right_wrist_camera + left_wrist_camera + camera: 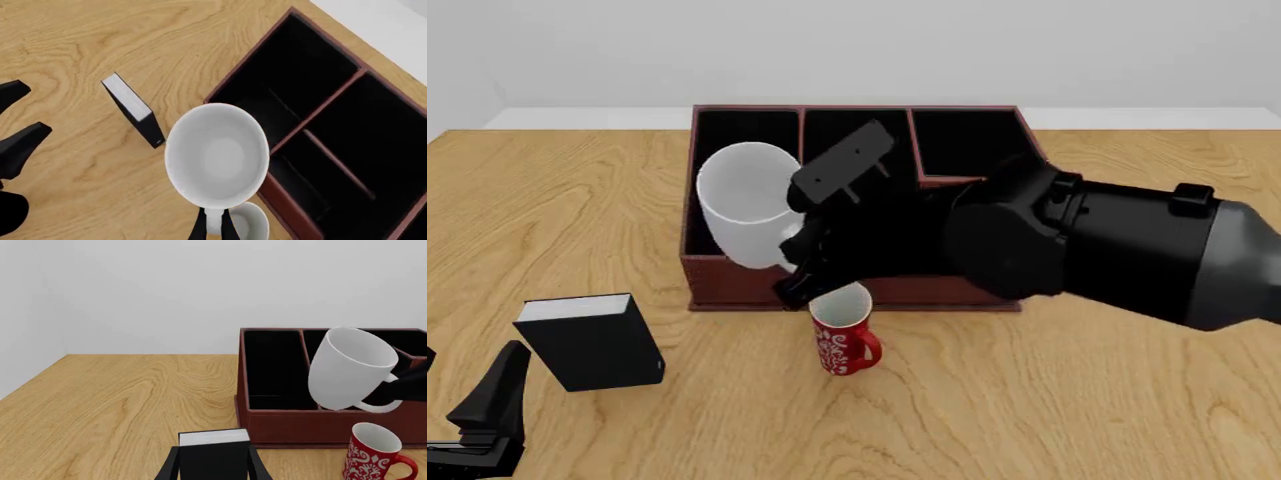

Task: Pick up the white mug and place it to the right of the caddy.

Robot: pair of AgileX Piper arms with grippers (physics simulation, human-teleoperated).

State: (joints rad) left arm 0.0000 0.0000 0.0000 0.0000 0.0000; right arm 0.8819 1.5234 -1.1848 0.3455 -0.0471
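Observation:
The white mug (745, 205) hangs tilted in the air over the left end of the caddy (734, 295). My right gripper (799, 247) is shut on its loop handle, coming in from the right across the caddy. In the right wrist view I look into the white mug (217, 155), with the fingers (215, 227) pinching the handle beside the caddy (320, 117). The left wrist view shows the white mug (350, 367) over the caddy (293, 425). My left gripper (461, 385) stands open and holds nothing at the near left.
A small red patterned mug (843, 330) stands on the table just in front of the caddy, below the white mug. A black book (590, 342) with white pages stands upright at the front left, ahead of my left gripper. Bare wood lies to the right of the caddy.

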